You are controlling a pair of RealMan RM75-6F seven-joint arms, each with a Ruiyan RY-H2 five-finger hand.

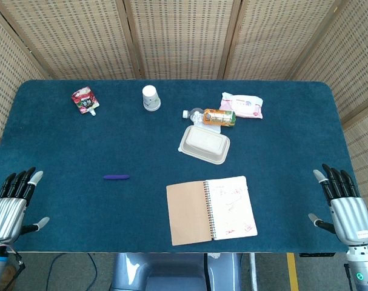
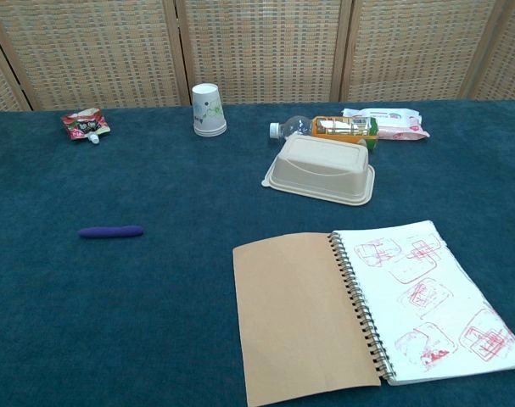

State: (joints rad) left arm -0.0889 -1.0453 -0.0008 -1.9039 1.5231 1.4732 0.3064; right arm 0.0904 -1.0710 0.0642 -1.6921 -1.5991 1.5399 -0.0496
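cup (image 1: 151, 97) inverted | box (image 1: 204, 143) overturned | bottle (image 1: 211, 116) lying flat

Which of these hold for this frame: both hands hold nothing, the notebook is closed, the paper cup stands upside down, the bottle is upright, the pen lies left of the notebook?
1. Both hands hold nothing. True: the left hand and the right hand hover near the table edges with fingers apart.
2. The spiral notebook is closed. False: it lies open, red drawings showing on its page.
3. The paper cup stands upside down. True.
4. The plastic bottle is upright. False: it lies on its side behind the lidded food container.
5. The purple pen lies left of the notebook. True.
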